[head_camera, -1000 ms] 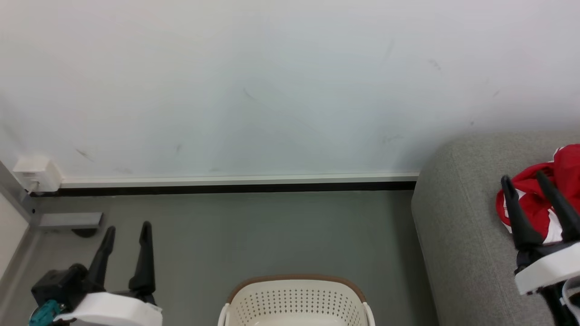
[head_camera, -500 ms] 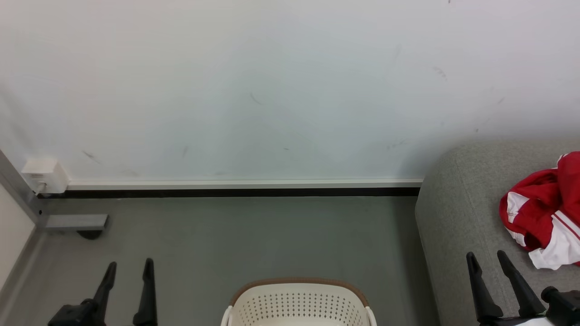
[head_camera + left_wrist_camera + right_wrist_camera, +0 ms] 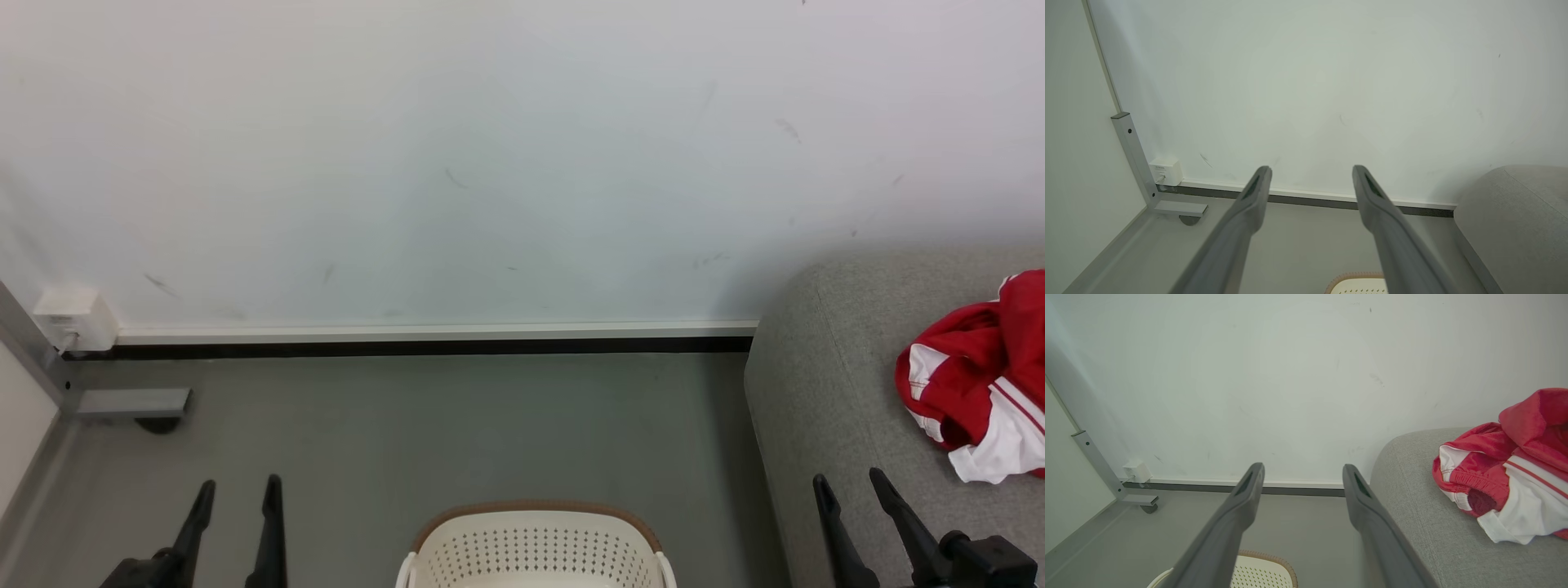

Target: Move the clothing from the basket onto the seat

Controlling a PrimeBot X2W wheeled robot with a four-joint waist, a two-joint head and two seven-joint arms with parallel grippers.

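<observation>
A broad white painted wall, marked with faint grey scuffs, takes up the upper half of the head view. Below it lies a smooth, matte grey floor. At the right stands the large light grey sofa of coarse woven fabric, its rounded end against the wall. The bright red clothing with white stripes and white panels lies crumpled on the sofa's top surface, well apart from the basket. The cream-white perforated plastic basket with a brown rim sits on the floor at the bottom centre, just left of the sofa; its inside is cut off by the edge. A white skirting strip over a dark band runs along the foot of the wall. In the left corner a grey metal post meets a flat grey foot, beside a small white wall box. The left gripper hangs over the floor and the right gripper over the sofa's edge, each with its dark fingers spread apart and nothing held.
</observation>
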